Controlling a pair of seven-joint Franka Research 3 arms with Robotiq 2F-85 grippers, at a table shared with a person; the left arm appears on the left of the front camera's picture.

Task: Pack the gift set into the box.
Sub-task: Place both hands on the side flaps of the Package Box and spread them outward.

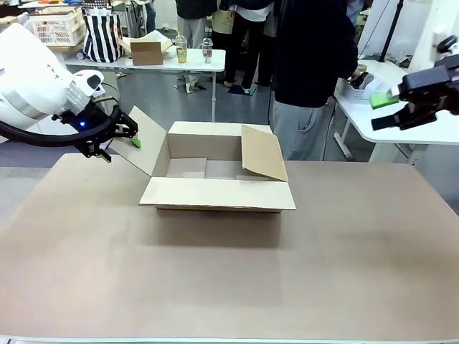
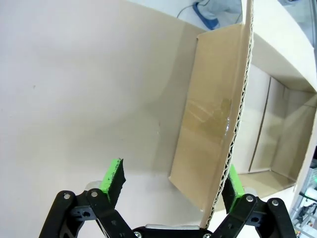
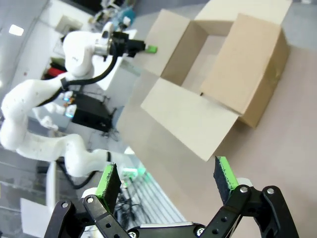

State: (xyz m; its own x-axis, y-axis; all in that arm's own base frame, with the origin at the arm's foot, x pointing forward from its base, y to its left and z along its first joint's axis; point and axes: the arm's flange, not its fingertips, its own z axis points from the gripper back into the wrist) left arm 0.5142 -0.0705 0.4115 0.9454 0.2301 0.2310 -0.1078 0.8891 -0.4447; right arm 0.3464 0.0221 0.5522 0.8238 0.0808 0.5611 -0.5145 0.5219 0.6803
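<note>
While gaping wide, left claw point(image 2: 173, 177) straddles the box's point(image 1: 215, 193) side flap point(image 2: 208, 124) (contact unclear) | right claw point(image 3: 166, 177) released, empty, aloft.

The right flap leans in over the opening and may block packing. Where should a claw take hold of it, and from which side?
Grip the right flap by its free edge over the box opening, near mid-length. It is a thin tilted sheet, so come from above, one finger on each face. The right claw, open on that side, looks best placed.
</note>
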